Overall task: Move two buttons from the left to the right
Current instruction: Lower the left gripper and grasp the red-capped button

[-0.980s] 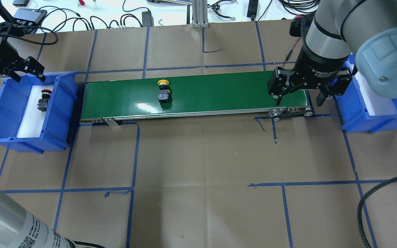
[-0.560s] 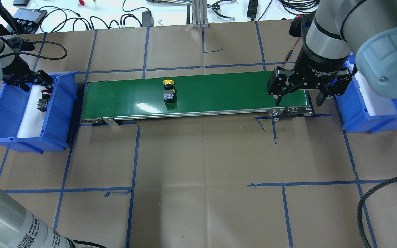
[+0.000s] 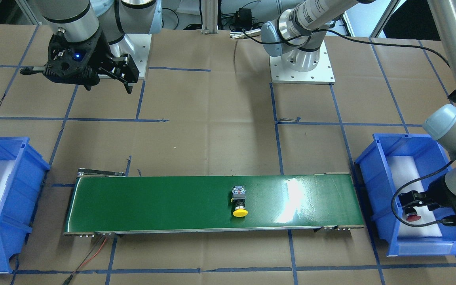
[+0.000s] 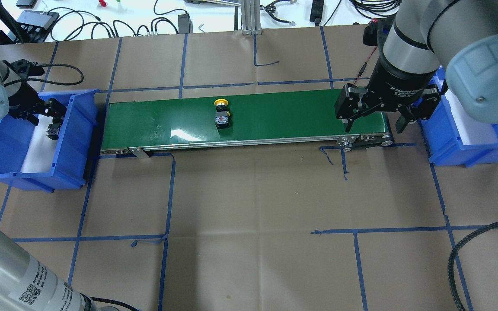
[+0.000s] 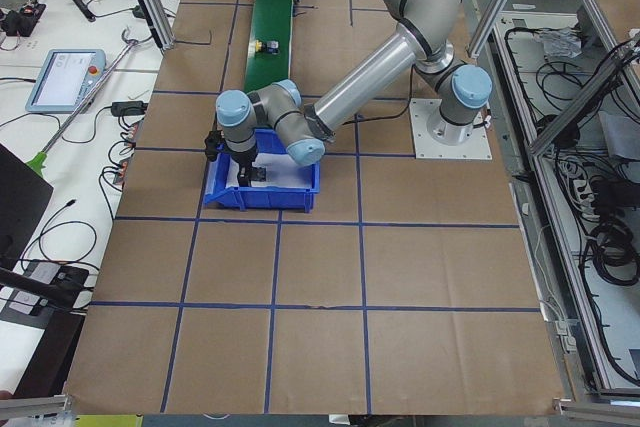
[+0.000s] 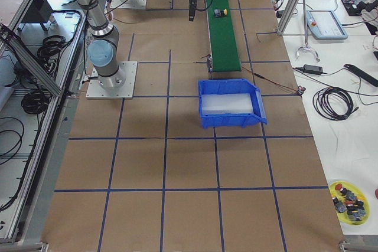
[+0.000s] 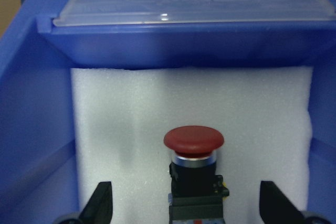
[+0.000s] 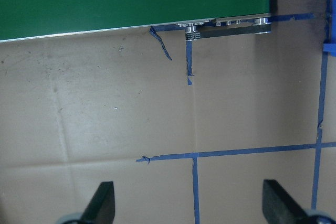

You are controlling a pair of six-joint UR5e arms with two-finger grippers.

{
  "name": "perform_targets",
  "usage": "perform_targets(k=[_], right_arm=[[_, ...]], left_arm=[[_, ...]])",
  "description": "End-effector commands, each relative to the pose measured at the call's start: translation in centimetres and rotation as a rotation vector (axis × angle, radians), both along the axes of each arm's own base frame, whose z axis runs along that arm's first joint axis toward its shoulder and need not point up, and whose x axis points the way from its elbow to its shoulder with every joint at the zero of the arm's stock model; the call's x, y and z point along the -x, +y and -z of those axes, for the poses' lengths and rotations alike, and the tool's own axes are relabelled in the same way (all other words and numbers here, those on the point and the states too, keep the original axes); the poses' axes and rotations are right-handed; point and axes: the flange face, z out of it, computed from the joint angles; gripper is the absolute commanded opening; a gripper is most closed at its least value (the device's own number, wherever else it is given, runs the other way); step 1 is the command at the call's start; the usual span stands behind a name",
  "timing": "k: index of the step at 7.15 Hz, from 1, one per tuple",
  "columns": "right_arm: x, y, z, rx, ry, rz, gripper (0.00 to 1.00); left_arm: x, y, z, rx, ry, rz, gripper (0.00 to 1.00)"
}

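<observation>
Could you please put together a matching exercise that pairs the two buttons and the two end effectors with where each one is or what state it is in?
Things:
1. yellow button
2. red button
3. left end effector
4. right end effector

Places or states:
A. open, raised, nothing between its fingers
B. on the green conveyor belt
C. open, one finger on either side of a button
D. on white foam in a blue bin

Pairs: 1-B, 2-D, 3-C, 4-A.
</observation>
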Motion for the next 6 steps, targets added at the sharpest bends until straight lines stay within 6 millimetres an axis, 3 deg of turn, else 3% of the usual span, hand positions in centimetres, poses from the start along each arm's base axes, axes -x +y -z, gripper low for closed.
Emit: perform_targets(k=[1,2,5,6], right_arm=[[0.0,0.0,0.1,-0.003,-0.003,0.0,1.0],[0.0,0.0,0.0,-0.001,-0.003,0.0,1.0],[-0.4,-2.2,1.2,0.072,-0.008,-0.003,1.0],[-0.4,-2.8,1.1,0.124,-0.01,-0.003,1.0]], left_arm=[[0.0,-0.1,0.9,-0.01,0.006,0.001,0.97],[0.2,-0.1,0.8,-0.01,0.006,0.004,0.89],[0.5,0.1,-0.1,-0.014,0.002,0.005,0.33],[0.5,0.1,0.0,-0.016,0.005,0.005,0.22]])
